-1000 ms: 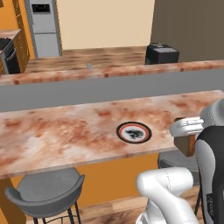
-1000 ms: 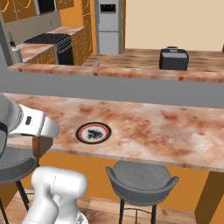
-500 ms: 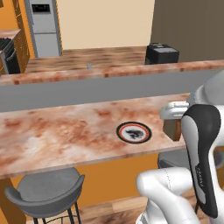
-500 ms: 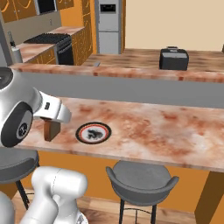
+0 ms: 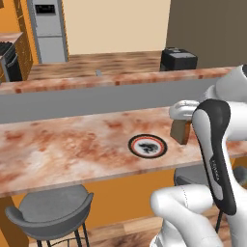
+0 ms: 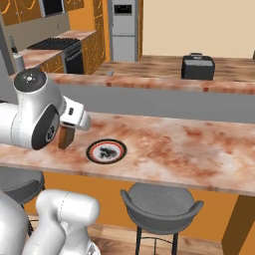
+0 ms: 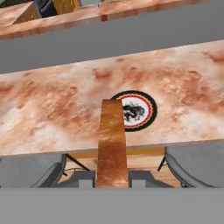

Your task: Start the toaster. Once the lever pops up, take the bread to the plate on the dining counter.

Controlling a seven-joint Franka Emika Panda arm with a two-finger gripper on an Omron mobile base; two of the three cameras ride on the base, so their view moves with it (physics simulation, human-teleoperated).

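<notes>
My tool [image 7: 112,178] is clamped on the toast [image 7: 112,144], held upright short of the plate [image 5: 147,145], in front of the worktop [image 5: 67,144]. Let go here and it'd probably fall short of the counter.

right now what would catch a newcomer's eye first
The white arm's end effector, shut on the bread and holding it in front of the counter, short of the plate. Next, that round dark-rimmed plate near the counter's front edge, and the toaster far behind.
</notes>
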